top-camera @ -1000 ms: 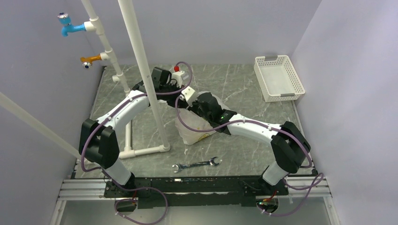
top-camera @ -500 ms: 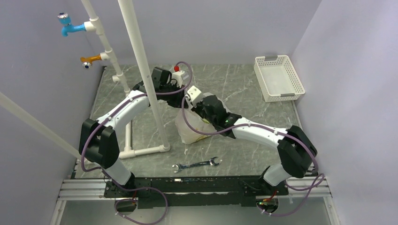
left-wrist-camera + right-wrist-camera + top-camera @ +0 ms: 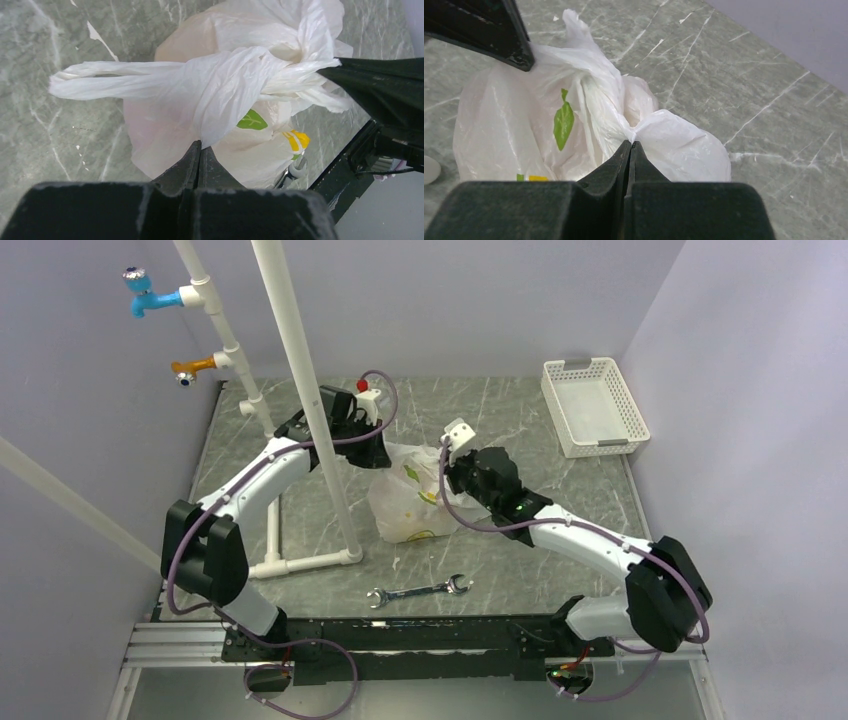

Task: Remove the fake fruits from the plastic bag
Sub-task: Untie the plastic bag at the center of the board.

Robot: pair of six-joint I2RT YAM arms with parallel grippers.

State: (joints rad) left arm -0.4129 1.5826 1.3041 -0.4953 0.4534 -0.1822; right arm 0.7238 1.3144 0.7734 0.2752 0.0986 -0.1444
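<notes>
The plastic bag (image 3: 408, 502) lies in the middle of the table, white with leaf and lemon prints. It also shows in the left wrist view (image 3: 220, 85) and the right wrist view (image 3: 524, 130). My left gripper (image 3: 378, 452) is shut on the bag's film at its far left side (image 3: 200, 144). My right gripper (image 3: 447, 472) is shut on a pinch of film at the bag's right side (image 3: 630, 142). The bag's top is stretched between them. A loop handle (image 3: 100, 82) hangs free to the side. The fruits are hidden inside the bag.
A silver wrench (image 3: 418, 591) lies in front of the bag. A white lattice basket (image 3: 594, 406) stands at the back right. A white pipe frame (image 3: 300, 370) with blue and orange taps stands at the left, next to my left arm.
My right gripper has pulled away to the right with the bag's film pinched in it. The bag has spread wider and now shows more of its prints. The left gripper has shifted slightly left.
</notes>
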